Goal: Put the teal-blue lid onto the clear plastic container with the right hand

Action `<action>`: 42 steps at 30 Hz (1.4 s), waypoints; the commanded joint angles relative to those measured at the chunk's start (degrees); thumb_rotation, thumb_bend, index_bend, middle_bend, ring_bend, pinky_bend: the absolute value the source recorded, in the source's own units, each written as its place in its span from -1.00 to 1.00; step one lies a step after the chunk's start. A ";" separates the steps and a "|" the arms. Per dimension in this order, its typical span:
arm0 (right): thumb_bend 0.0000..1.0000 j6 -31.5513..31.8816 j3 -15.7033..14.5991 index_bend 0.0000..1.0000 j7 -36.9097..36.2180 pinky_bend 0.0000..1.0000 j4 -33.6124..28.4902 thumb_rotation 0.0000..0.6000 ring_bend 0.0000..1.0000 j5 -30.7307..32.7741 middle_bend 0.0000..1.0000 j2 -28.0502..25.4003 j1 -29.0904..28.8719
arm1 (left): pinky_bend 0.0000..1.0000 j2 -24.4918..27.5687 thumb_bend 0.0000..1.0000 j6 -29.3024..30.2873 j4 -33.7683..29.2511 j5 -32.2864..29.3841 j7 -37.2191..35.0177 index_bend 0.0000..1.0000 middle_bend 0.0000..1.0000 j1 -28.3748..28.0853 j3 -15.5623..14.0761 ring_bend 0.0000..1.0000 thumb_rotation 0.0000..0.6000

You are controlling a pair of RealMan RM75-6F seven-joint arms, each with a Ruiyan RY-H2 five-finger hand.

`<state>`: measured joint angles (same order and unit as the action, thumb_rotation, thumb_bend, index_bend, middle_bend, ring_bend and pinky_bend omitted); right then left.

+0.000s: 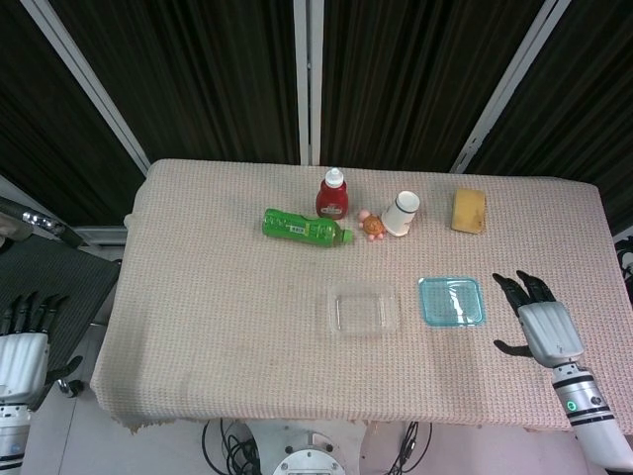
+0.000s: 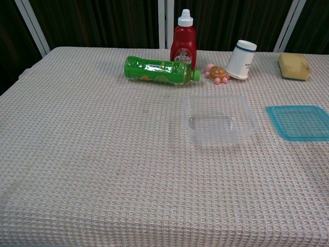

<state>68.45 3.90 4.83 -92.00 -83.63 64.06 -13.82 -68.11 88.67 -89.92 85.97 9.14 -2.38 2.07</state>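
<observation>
so my right hand (image 1: 539, 329) sits over the table's right side, just right of the teal-blue lid (image 1: 451, 301), palm down with the fingers (image 1: 514, 288) spread apart and pointing toward the far edge. nothing is in it. the lid is lying flat on the tablecloth (image 1: 227, 297), apart from my fingertips with a strip of bare cloth between us. no contact with it at all.

the clear plastic container (image 1: 362, 310) sits open just left of the lid, near the middle of the table, with a small gap between the two. in the chest view the container (image 2: 219, 119) is upright and the lid (image 2: 299, 122) is off to its right, cut off by the frame edge. my hands don't show in that view.

my left hand (image 1: 22, 348) is way off past the left edge of the table, low down, fingers apart and holding nothing.

along the far side there's a green bottle (image 1: 305, 228) lying on its side, a red ketchup bottle (image 1: 332, 194) standing behind it, a small turtle toy (image 1: 372, 226), a tipped white cup (image 1: 401, 214) and a yellow sponge (image 1: 469, 210) further right.
</observation>
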 commanded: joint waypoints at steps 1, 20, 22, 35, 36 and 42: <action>-0.99 -10.52 1.03 -1.00 0.95 -0.87 3.43 1.00 -0.99 5.86 -0.76 1.59 -5.61 | -1.00 0.11 -1.00 -0.23 -0.31 -0.13 0.36 -0.72 -0.76 0.04 -0.14 -1.00 1.00; -1.00 -30.09 0.53 -1.00 1.22 -1.00 12.63 1.00 -1.00 12.81 -0.93 7.43 -17.46 | -1.00 1.24 -1.00 -2.38 -3.79 -1.80 3.55 -0.72 -0.76 -0.41 -0.28 -1.00 1.00; -1.00 -30.71 0.36 -1.00 0.30 -1.00 13.10 1.00 -1.00 12.69 -0.93 7.88 -17.83 | -1.00 1.31 -1.00 -2.46 -3.95 -1.86 3.71 -0.72 -0.76 -0.44 -0.30 -1.00 1.00; -1.00 -31.52 -0.31 -1.00 -7.84 -1.00 18.22 1.00 -1.00 9.54 -0.88 10.67 -19.12 | -1.00 1.59 -1.00 -3.32 -4.31 -2.31 4.03 -0.72 -0.76 -0.89 -0.21 -1.00 1.00; -1.00 -31.57 -0.41 -1.00 -8.38 -1.00 18.58 1.00 -1.00 9.23 -0.85 10.87 -19.20 | -1.00 1.59 -1.00 -3.37 -4.34 -2.34 4.07 -0.72 -0.76 -0.90 -0.23 -1.00 1.00; -0.96 -29.30 -1.01 -1.00 -11.65 -1.00 20.95 1.00 -1.00 6.58 -0.55 12.45 -18.81 | -1.00 1.57 -1.00 -3.62 -4.51 -2.51 4.19 -0.72 -0.76 -0.99 -0.28 -1.00 1.00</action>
<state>38.11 3.04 -6.17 -71.65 -76.31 75.98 -32.86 -66.54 85.06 -94.43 83.46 13.34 -3.37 1.80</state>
